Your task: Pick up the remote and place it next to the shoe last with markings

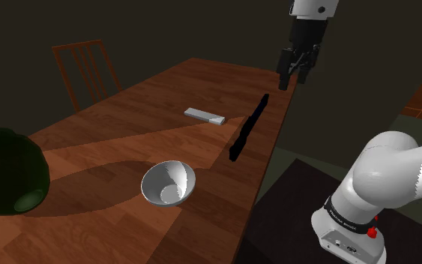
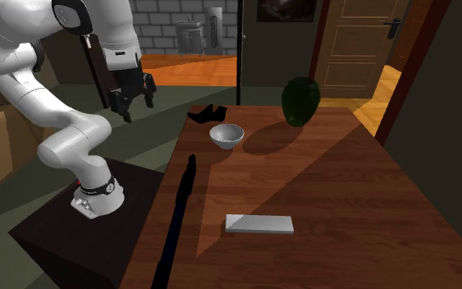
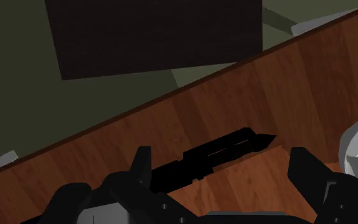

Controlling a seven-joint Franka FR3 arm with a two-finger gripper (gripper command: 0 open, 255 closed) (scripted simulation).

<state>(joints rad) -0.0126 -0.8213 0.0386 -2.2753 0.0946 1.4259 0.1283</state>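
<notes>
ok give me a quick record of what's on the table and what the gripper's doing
gripper: open, empty, raised near the table edge
table: brown wood
grey bar: flat on the table, likely the remote
black stick: long, lying along the arm-side edge
bowl: white, upright
green round thing: dark, near the bowl
small black thing: by the bowl, shape unclear

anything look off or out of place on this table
One thing: a long black strip lies close along the table edge on the stand's side, drawn plain black with no detail. The bowl sits upright and nothing is spilled.
</notes>
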